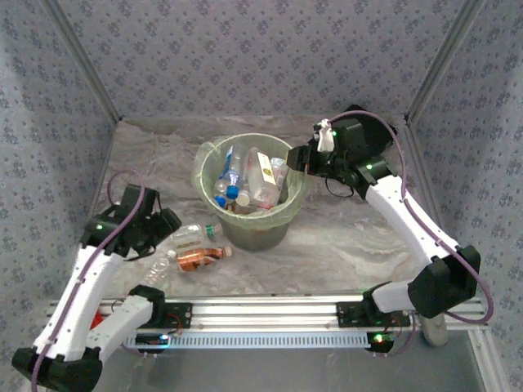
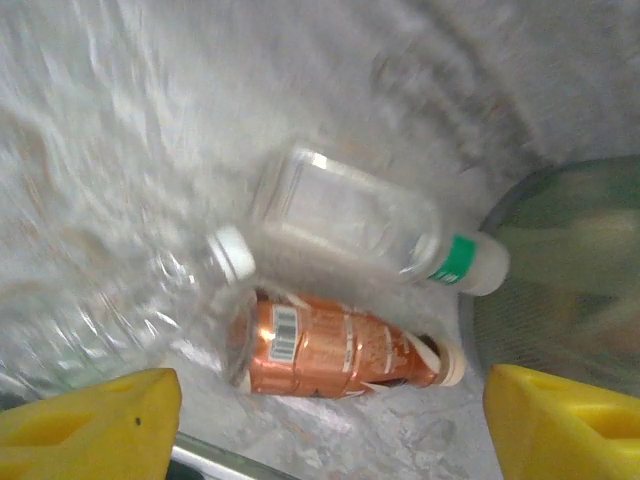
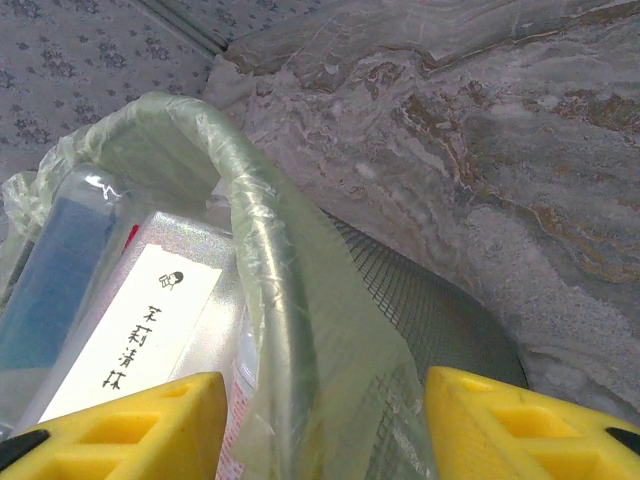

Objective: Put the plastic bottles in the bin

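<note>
Left claw spread wide above three bottles lying on the desk beside the bin, more bottles inside; Right claw astride the bin rim, fingers either side, grip impossible to tell

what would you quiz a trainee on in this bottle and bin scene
1. True or false: the left tool is holding a bottle.
2. How many plastic bottles lie on the table outside the bin? A one, B three, C six.
3. Fill in: the fingers of the right tool stand either side of the bin's ____.
Key: 1 false, it is open above them. 2 B. 3 rim.
</note>
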Robot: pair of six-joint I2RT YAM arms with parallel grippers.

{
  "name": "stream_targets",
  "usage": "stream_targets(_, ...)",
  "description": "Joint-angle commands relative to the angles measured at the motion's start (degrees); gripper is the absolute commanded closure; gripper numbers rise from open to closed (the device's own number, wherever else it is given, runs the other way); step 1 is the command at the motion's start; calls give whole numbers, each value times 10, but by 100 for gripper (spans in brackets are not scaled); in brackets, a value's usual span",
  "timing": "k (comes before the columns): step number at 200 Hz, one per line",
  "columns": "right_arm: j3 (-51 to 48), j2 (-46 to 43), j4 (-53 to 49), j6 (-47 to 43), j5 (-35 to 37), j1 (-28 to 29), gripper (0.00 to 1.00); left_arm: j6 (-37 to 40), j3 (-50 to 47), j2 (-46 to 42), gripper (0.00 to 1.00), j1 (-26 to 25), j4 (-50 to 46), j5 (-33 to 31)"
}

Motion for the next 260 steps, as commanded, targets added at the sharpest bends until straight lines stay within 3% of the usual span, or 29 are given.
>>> stream_targets(1, 17, 4, 0, -9, -9, -3, 44, -109, -79, -22, 22, 0, 81, 80)
stream_targets(34, 15, 4, 0, -8, -8, -3, 44, -182, -176, -29, 21, -3, 199, 107)
stream_targets(85, 10, 7, 3, -5, -7, -2, 44, -193, -204, 22, 20, -2, 297, 87)
stream_targets(206, 10, 6, 0, -7, -5, -3, 44, -174, -221, 180, 17, 29, 432, 75)
stream_targets(260, 11, 6, -1, -8, -5, -3, 44, -148, -201, 234, 27, 51, 449, 71)
